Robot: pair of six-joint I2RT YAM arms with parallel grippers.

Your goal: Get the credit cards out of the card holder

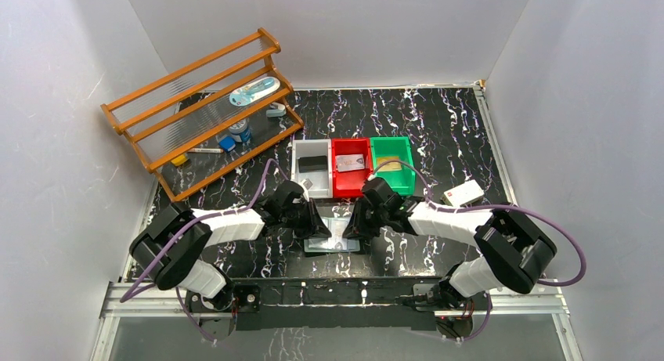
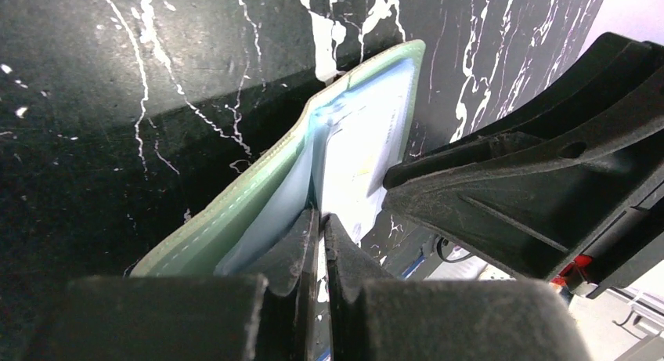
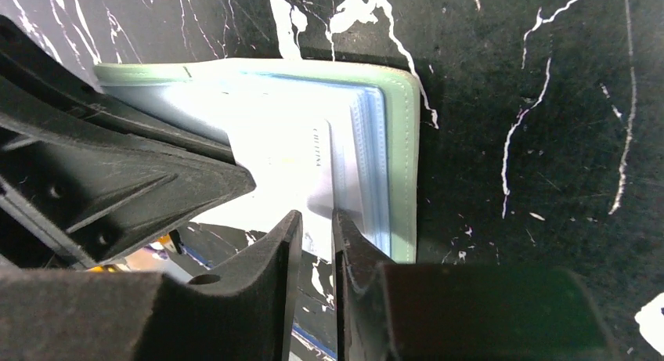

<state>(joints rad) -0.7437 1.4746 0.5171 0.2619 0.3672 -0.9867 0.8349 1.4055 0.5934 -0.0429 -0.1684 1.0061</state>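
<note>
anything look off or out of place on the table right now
Nothing spilled or broken. One oddity: the card holder is not lying flat; its clear pockets fan up between the left gripper and right gripper, with a pale card among them. I cannot tell whether that card is out of its pocket.

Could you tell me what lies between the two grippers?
The open card holder, holding a pale credit card, sits between left gripper and right gripper, per the top external view.

Wooden rack (image 1: 190, 70), coloured bins (image 1: 344, 187), white box (image 1: 462, 193).
</note>
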